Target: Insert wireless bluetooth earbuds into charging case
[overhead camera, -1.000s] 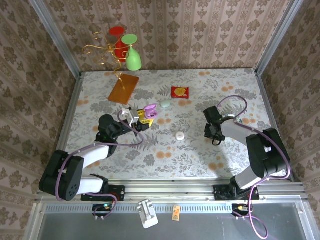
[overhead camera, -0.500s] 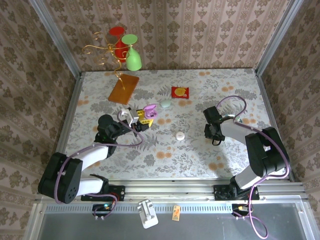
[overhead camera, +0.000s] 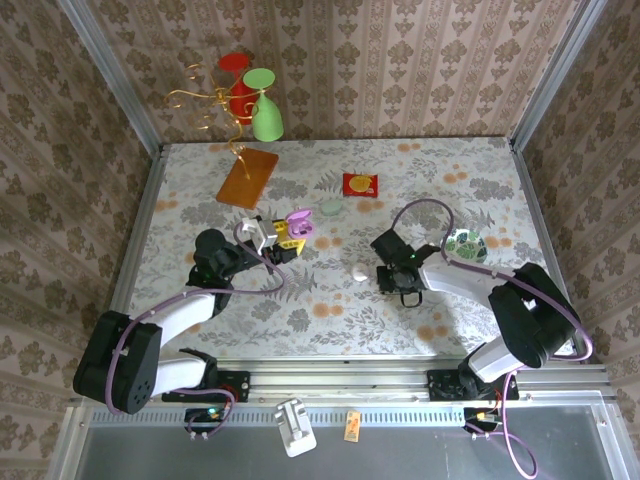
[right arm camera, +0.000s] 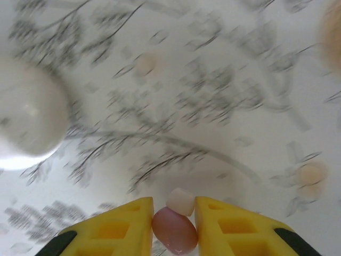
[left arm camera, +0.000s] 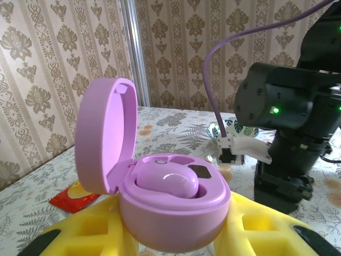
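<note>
The left claw (overhead camera: 286,243) grips the lilac charging case (left arm camera: 170,213), its lid up and one lilac earbud (left arm camera: 166,181) seated inside. The right claw (right arm camera: 173,226) is clenched on a pinkish earbud (right arm camera: 175,234) over the desk (right arm camera: 213,106), near a white pebble case (right arm camera: 26,117). The red packet (overhead camera: 360,184) carries print too small to read.

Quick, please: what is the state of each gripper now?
Left gripper: closed on the open purple case.
Right gripper: closed on a pink earbud.
</note>
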Robot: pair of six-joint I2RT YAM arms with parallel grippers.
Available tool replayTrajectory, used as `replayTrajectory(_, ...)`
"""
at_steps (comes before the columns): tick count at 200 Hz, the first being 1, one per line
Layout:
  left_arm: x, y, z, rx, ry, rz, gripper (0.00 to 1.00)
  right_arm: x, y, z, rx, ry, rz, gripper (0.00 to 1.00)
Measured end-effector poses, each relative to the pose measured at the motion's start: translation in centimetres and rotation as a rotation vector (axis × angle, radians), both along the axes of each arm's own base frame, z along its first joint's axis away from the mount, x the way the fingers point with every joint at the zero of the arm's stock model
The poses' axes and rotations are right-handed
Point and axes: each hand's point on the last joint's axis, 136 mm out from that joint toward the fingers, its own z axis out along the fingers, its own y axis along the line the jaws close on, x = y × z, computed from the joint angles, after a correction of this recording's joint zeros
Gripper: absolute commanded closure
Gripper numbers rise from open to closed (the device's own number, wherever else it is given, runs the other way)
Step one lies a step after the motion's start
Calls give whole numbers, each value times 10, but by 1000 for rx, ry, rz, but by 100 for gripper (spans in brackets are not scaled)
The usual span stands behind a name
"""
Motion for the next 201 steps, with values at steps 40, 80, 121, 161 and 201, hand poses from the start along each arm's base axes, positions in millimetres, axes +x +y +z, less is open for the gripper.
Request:
replayTrajectory(40, 0, 0, 0, 0, -1, 0, 74, -14, 18, -1, 28, 26, 44, 69)
replayTrajectory(80, 0, 0, 0, 0, -1, 0, 74, -17, 18, -8, 18, 52, 48, 61)
replayTrajectory(121, 1, 0, -1, 5, 0, 4, 74, -15, 21, -5, 29, 50, 51, 55)
replayTrajectory(161, 1, 0, -1, 6, -2, 4, 74, -13, 28, -7, 52, 57, 57, 55)
replayTrajectory(201, -2, 2, 0, 5, -7, 7, 74, -10, 40, -5, 88, 63, 81, 55)
